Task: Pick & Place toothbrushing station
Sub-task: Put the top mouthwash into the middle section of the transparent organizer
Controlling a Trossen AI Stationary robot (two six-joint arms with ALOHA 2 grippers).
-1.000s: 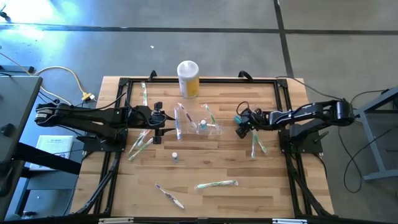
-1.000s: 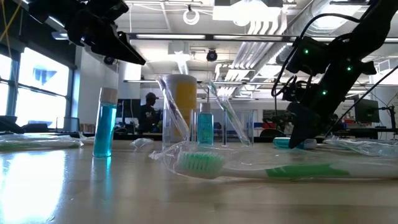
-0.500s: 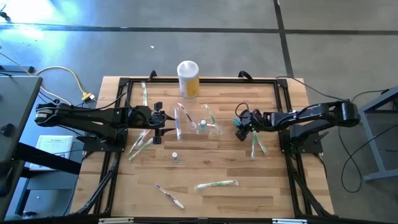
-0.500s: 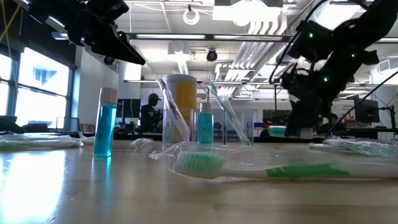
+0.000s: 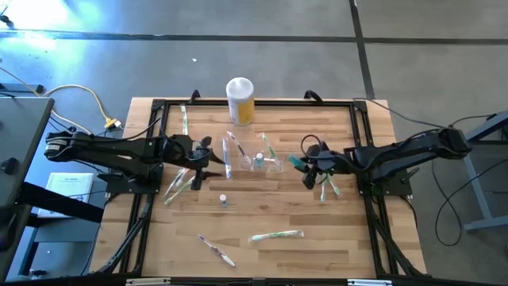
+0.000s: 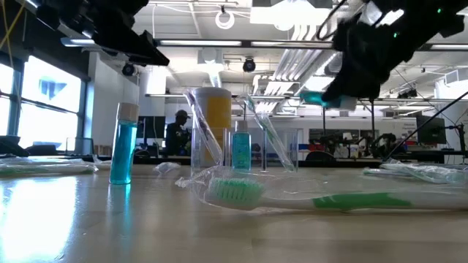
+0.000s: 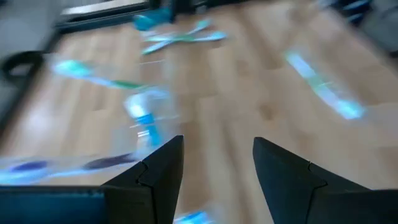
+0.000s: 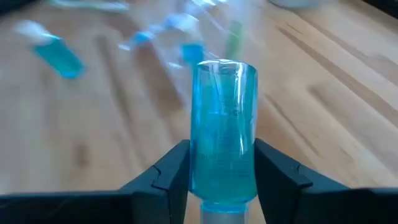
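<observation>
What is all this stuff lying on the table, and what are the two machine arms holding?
Clear holder: one, see-through, table centre, with brushes and a blue bottle inside.
Yellow canister: one, white top, far edge.
Wrapped toothbrushes: several, green or pink, scattered; one green near the front edge, one pink beside it.
Blue bottle: one, standing alone, front of centre.
Second blue bottle: one, held in the right hand.
Person: one, in the room behind.
Left hand: open, empty, left of the holder.
Right hand: shut on the bottle, raised, right of the holder.
</observation>
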